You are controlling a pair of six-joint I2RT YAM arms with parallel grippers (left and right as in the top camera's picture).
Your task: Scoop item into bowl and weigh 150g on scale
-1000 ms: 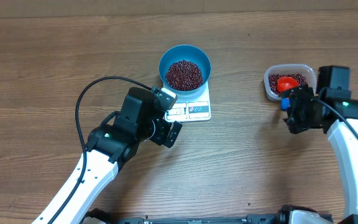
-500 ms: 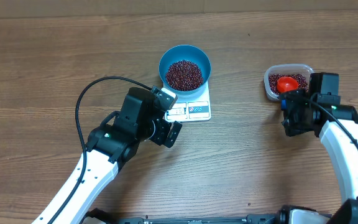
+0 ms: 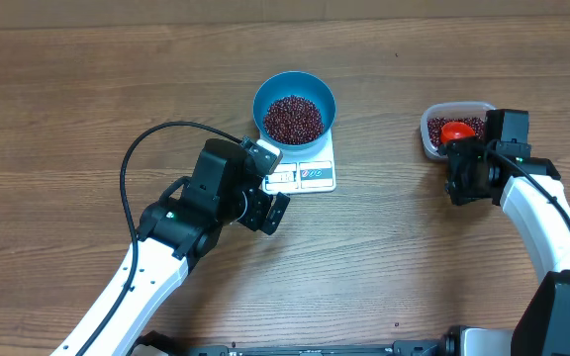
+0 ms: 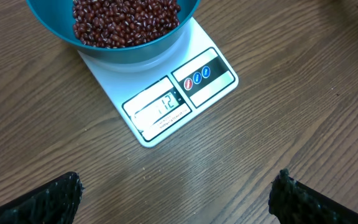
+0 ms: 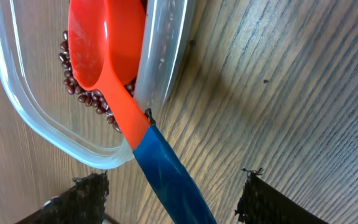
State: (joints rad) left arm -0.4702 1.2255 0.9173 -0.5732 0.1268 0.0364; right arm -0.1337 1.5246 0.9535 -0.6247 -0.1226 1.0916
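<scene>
The blue bowl [image 3: 265,99] stands on the white scale [image 3: 315,176], holding a heap of dark red-brown beans [image 3: 293,119]. My left gripper [image 3: 271,183] hovers open just left of the scale's display edge, with nothing between its fingers. In the left wrist view the bowl [image 4: 114,53], the beans [image 4: 126,22] and the scale [image 4: 166,106] lie ahead of that gripper [image 4: 179,193]. My right gripper [image 5: 173,196] is open astride the blue handle [image 5: 166,174] of a red spoon [image 5: 101,43]. The handle shows a gap to each finger. The spoon's head rests in the clear tub [image 5: 42,134].
The clear plastic tub [image 3: 428,138] at the right holds more beans [image 5: 92,99] and the red spoon [image 3: 453,131]. A black cable [image 3: 142,148] loops over the left arm. Bare wooden table lies all around.
My right gripper has shifted down and slightly left toward the tub, staying over the spoon's handle. The left arm, bowl and scale have not moved.
</scene>
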